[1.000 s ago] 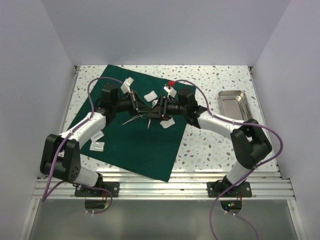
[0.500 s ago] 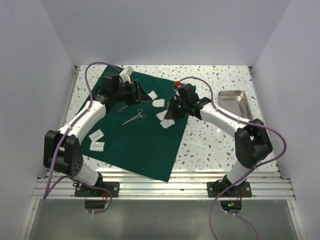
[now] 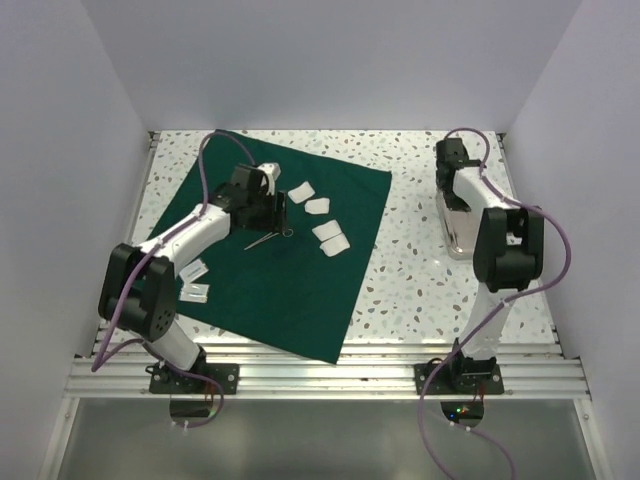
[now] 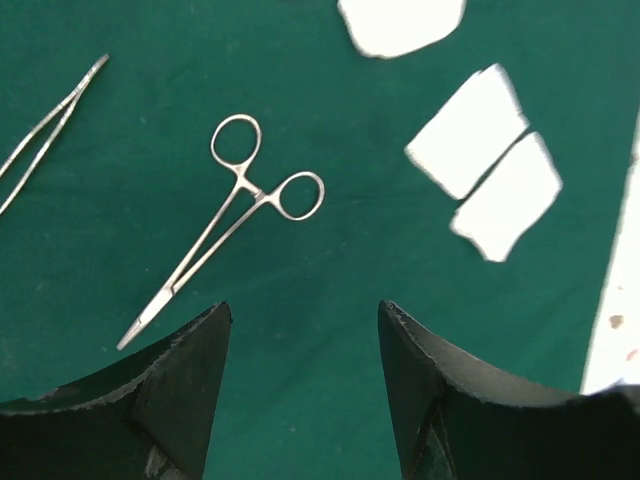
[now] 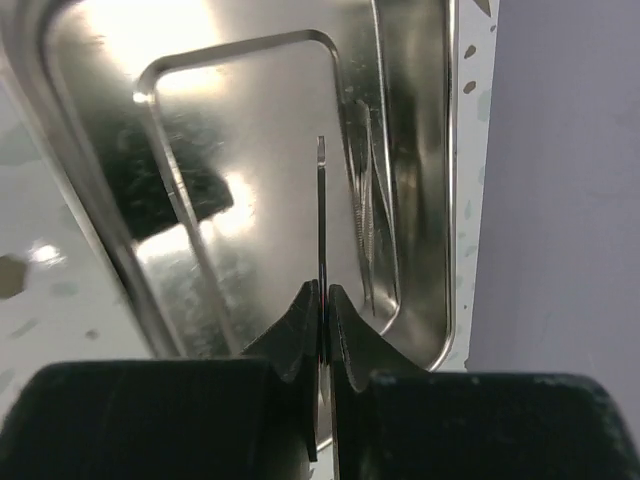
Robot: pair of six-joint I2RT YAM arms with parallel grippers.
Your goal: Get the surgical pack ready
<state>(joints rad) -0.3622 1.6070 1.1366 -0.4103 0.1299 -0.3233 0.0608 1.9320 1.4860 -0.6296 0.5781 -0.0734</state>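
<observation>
Over the steel tray [image 5: 235,110], a thin instrument [image 5: 321,215] in the right tool [image 5: 323,300].

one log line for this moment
left pincer: open above green cloth near forceps | right pincer: shut on thin instrument over steel tray

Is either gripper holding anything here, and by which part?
Right gripper pinches a thin metal instrument near one end, over the tray. Left gripper is open, holding nothing.

Overhead; wrist close-ups over cloth [image 4: 350,300], tray [image 5: 250,150].
</observation>
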